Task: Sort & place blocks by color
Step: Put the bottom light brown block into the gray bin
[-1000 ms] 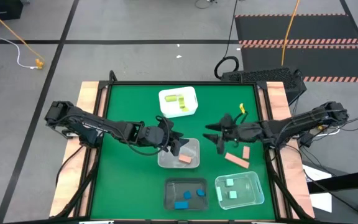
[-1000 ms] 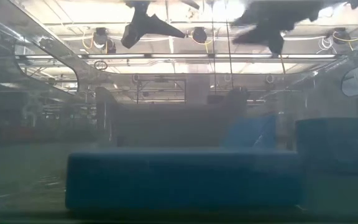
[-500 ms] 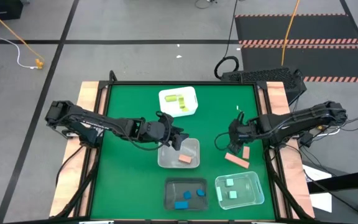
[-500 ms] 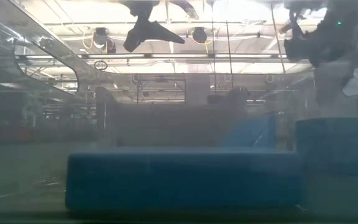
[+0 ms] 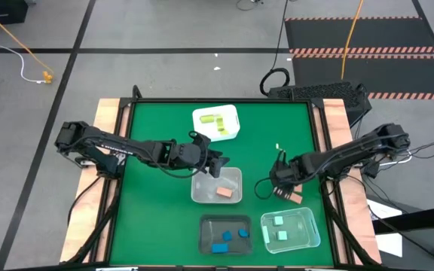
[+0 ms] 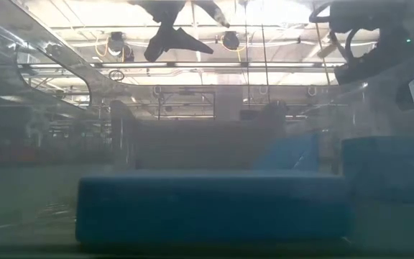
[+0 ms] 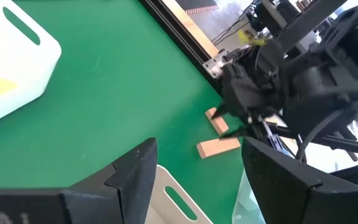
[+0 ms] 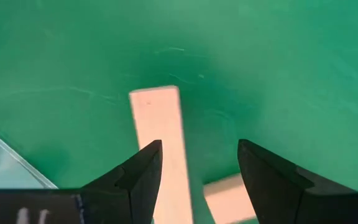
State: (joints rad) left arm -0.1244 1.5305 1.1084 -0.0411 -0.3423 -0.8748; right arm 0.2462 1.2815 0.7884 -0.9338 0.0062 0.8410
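Note:
Two salmon-tan blocks lie flat on the green mat at the right: a long bar and a shorter one; they also show in the left wrist view. My right gripper is open and points down right above them, with the bar by one finger. My left gripper is open and empty over the far edge of a clear tub that holds one salmon block.
A white tub with yellow blocks stands at the far middle. A dark tub with blue blocks and a clear tub with mint blocks stand at the near edge. Open green mat lies at the left.
My right gripper has gone toward the table's near right, turned from level to pointing down, and come down over the two salmon blocks. My left gripper has drawn back a little toward the far edge, still open.

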